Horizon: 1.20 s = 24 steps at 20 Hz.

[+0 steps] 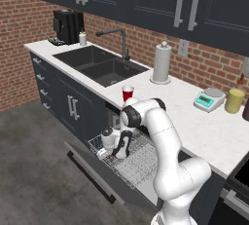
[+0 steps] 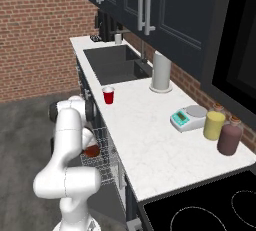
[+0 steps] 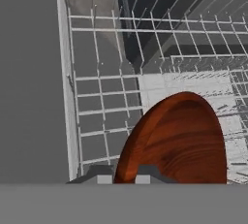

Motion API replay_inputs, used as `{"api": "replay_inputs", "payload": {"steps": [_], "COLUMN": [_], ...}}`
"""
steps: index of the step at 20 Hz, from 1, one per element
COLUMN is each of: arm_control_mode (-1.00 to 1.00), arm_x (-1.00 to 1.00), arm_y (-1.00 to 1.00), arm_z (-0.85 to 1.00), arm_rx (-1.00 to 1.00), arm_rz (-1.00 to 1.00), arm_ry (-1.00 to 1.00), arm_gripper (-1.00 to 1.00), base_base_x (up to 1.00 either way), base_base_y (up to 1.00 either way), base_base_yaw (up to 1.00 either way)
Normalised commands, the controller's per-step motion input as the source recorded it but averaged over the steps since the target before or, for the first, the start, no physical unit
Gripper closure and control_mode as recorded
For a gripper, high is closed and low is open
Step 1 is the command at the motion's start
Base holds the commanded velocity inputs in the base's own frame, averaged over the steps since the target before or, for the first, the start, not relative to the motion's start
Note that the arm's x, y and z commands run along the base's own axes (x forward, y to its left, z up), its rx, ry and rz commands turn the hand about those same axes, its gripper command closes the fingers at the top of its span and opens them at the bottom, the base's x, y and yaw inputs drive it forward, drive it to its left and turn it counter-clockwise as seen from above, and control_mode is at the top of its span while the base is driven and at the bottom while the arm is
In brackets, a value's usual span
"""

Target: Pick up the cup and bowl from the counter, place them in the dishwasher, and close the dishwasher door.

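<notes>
The red cup (image 1: 127,92) (image 2: 108,95) stands upright on the white counter (image 1: 204,126) (image 2: 145,140), near its front edge beside the sink. The dishwasher door (image 1: 92,175) lies folded down, and the white wire rack (image 1: 141,163) (image 3: 97,97) is pulled out over it. My arm reaches down to the rack. My gripper (image 1: 120,152) (image 3: 123,177) is shut on the rim of the reddish-brown bowl (image 3: 174,140) (image 2: 92,150), which hangs tilted on edge just above the rack wires.
A double sink (image 1: 99,63) with a faucet lies left of the cup. A paper towel roll (image 1: 162,62), a teal scale (image 1: 209,99), a yellow jar (image 2: 214,125) and a maroon jar (image 2: 230,138) stand along the back. A stove top (image 2: 210,210) ends the counter.
</notes>
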Motion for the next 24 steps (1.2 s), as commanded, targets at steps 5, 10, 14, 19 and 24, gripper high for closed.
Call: {"api": "replay_inputs", "payload": {"steps": [5, 10, 14, 19, 24], "arm_control_mode": [-1.0, -1.0, -1.0, -1.0, -1.0], "arm_x": [0.38, 0.17, 0.0, -0.14, -0.18], "arm_y": [0.0, 0.0, 0.03, 0.15, 0.14], "arm_z": [-0.33, -0.07, 0.6, 1.0, 1.0], "arm_rx": [0.0, 0.0, 0.0, 0.0, 0.0], "arm_rz": [-0.01, 0.0, 0.0, 0.0, 0.0], "arm_ry": [0.0, 0.0, 0.0, 0.0, -0.03], "arm_gripper": [-1.0, -1.0, -1.0, -1.0, -1.0], "base_base_x": [0.0, 0.0, 0.0, 0.0, 0.0], "base_base_y": [0.0, 0.0, 0.0, 0.0, 0.0], "base_base_yaw": [0.0, 0.0, 0.0, 0.0, 0.0]}}
